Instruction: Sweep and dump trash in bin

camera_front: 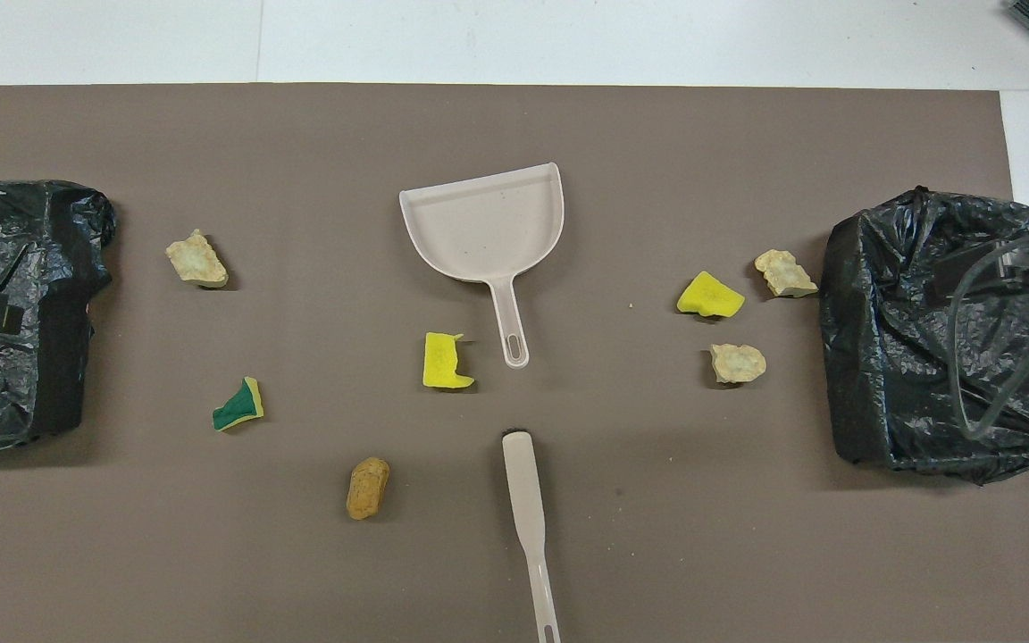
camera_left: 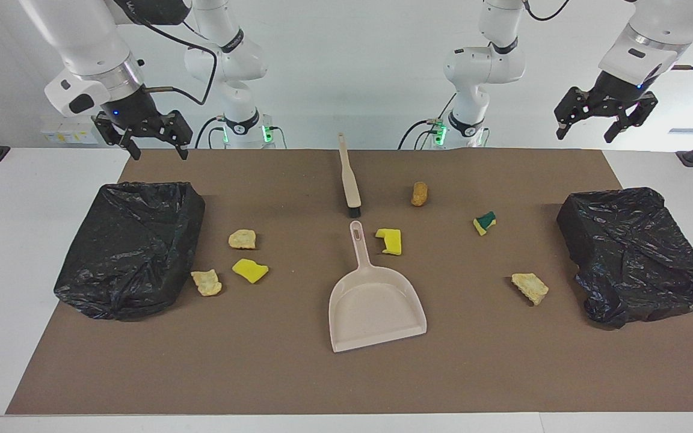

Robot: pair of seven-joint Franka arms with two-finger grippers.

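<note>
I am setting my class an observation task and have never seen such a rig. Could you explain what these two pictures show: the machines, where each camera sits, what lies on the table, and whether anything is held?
Two white robot arms stand at one long side of a table. One picture faces them from across it; the other looks steeply down from above their end. The left gripper and right gripper hang open in the air, holding nothing. On the brown mat lie a beige dustpan and, nearer the robots, a brush. Seven scraps of trash are scattered: yellow sponge pieces such as one beside the dustpan's handle and tan bread-like chunks such as one beside the brush. A bin lined with black plastic stands at each end.
</note>
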